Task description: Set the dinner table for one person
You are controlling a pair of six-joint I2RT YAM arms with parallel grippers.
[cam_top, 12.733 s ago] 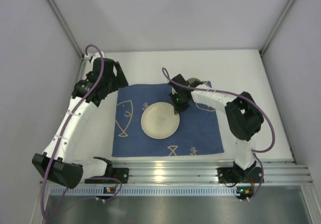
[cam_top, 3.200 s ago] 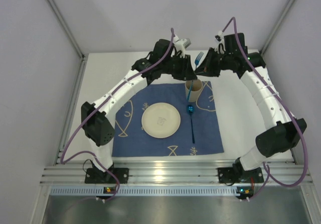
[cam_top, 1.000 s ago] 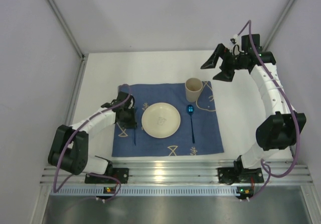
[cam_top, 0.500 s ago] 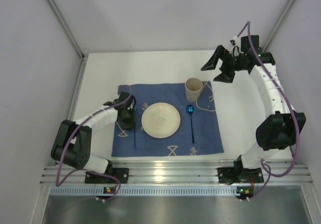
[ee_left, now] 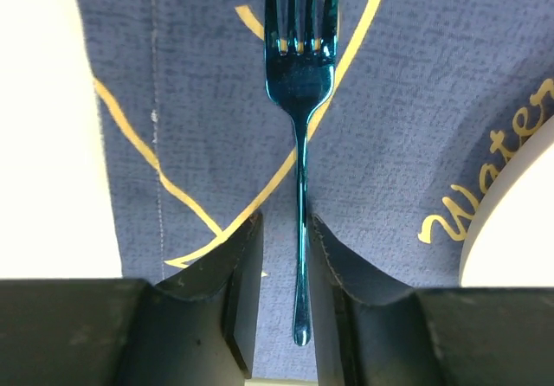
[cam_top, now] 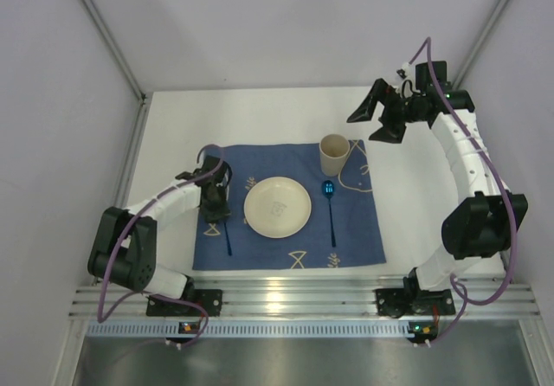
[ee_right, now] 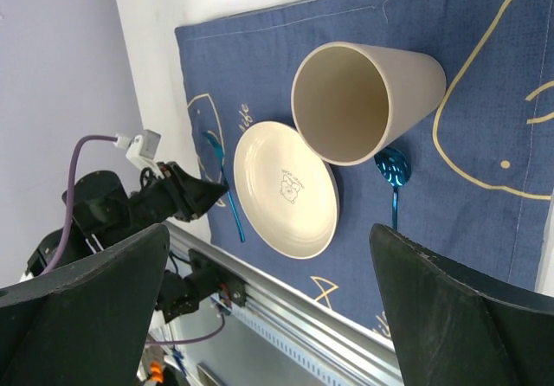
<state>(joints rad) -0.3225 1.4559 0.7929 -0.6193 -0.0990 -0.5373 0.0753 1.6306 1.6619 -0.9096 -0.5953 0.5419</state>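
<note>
On the white dinner table (cam_top: 260, 113) lies a dark blue cloth (cam_top: 355, 239) with cream fish drawings. On the cloth are a cream plate (cam_top: 277, 207), a cream cup (cam_top: 334, 152) behind it, a blue spoon (cam_top: 330, 209) to its right and a blue fork (cam_top: 228, 239) to its left. My left gripper (cam_top: 215, 197) is low over the fork (ee_left: 299, 83). Its handle lies flat on the cloth between the slightly parted fingers (ee_left: 247, 265), with a gap on each side. My right gripper (cam_top: 381, 113) hangs open and empty above the table's far right.
A ribbed aluminium rail (cam_top: 303, 295) runs along the near edge, with both arm bases on it. Grey walls close in the table at the left, back and right. In the right wrist view the cup (ee_right: 363, 100), plate (ee_right: 286, 189) and spoon (ee_right: 394, 174) lie far below.
The left gripper's jaws have parted off the fork handle, and the fork now lies free on the cloth. The left gripper has come down and shifted toward the near edge. The right arm has risen and moved to the right.
</note>
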